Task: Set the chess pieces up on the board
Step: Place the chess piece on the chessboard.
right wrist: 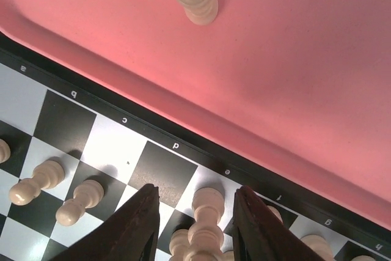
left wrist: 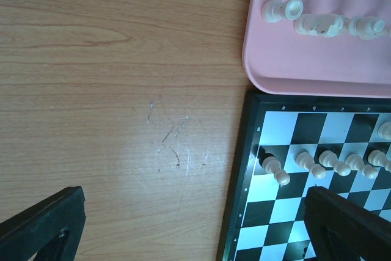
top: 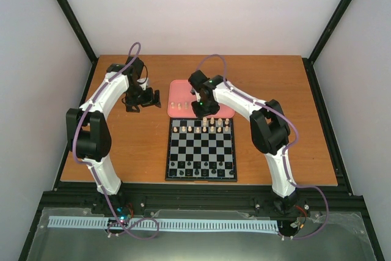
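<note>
Straddling cream piece by letter e, right tool

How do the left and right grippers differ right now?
The left gripper is wide open over bare table; the right gripper is narrower, straddling a cream piece. The left hangs beside the board; the right is over its far edge. Both are open.

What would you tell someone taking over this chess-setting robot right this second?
Left claw: open, empty, over the table by a corner of the board.
Right claw: open, straddling a cream piece standing near the board's far edge.
Done: cream pawns lined up on the board.
Left to do: four cream pieces wait on the pink tray.
</note>
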